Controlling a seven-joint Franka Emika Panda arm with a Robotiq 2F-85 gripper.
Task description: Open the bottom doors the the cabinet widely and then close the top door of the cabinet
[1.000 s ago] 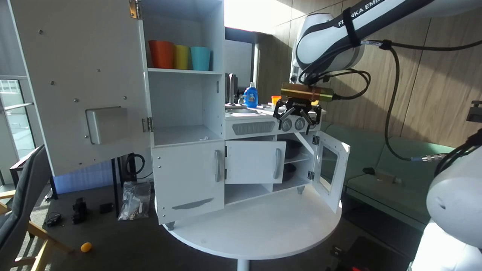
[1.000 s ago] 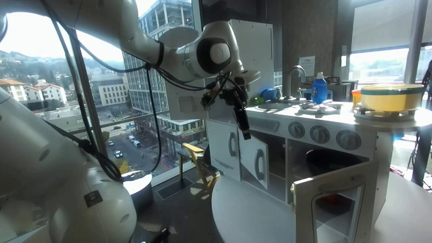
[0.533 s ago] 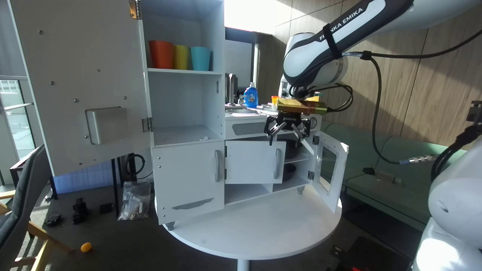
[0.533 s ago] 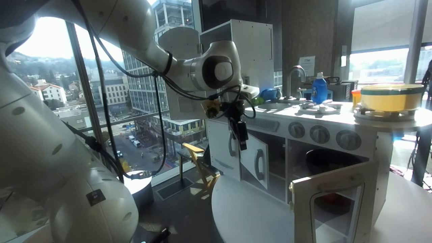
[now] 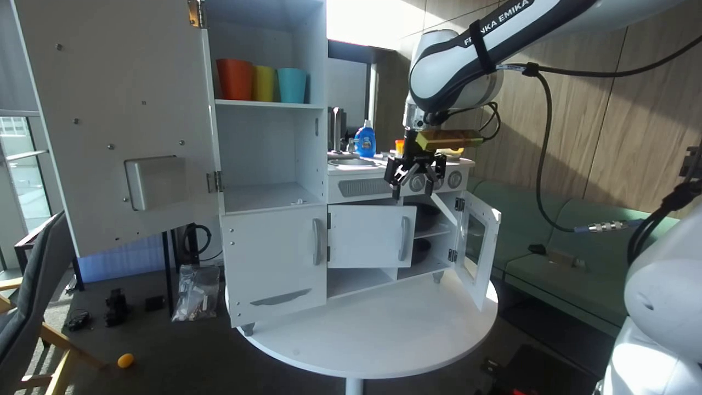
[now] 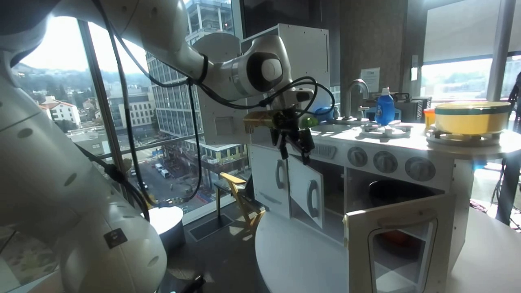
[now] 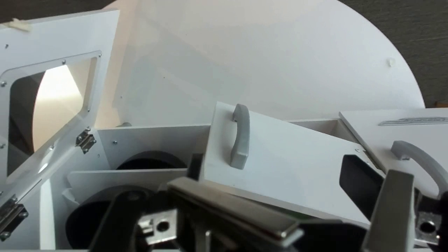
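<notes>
Cabinet (image 5: 307,159) — white, boxy, flat-panelled

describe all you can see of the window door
The window door is a white panel with a see-through, round-cornered middle, a handle near the top of its front and a pale scrap at its free edge. Metal hinges hold it upright on the cabinet, swung well open. The gripper stands clear.
</notes>
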